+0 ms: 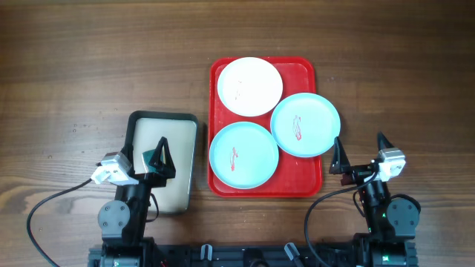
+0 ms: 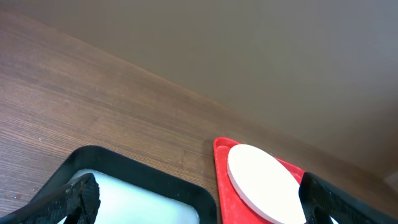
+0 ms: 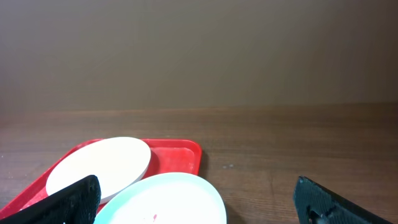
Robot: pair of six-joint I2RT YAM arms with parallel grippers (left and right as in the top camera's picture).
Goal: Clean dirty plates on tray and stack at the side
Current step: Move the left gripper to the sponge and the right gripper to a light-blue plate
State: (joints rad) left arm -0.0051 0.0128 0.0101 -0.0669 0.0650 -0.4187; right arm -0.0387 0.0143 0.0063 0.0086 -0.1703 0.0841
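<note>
The red tray (image 1: pixel 312 74) lies at the table's middle right. On it are a white plate (image 1: pixel 249 86) at the back, a light blue plate (image 1: pixel 243 154) at the front left and a light blue plate (image 1: pixel 305 124) at the right overhanging the tray's edge. All three carry small red smears. My left gripper (image 1: pixel 154 152) is open over the metal pan, holding nothing. My right gripper (image 1: pixel 362 148) is open just right of the tray's front corner. The white plate (image 2: pixel 264 183) and tray (image 2: pixel 222 180) show in the left wrist view. The right wrist view shows the white plate (image 3: pixel 99 167), blue plate (image 3: pixel 165 199) and tray (image 3: pixel 180 155).
A dark-rimmed metal pan (image 1: pixel 182 178) with a pale inside sits left of the tray, under the left gripper; it also shows in the left wrist view (image 2: pixel 155 186). Something small and teal (image 1: pixel 151 156) lies in the pan below the left fingers. Bare wood lies around.
</note>
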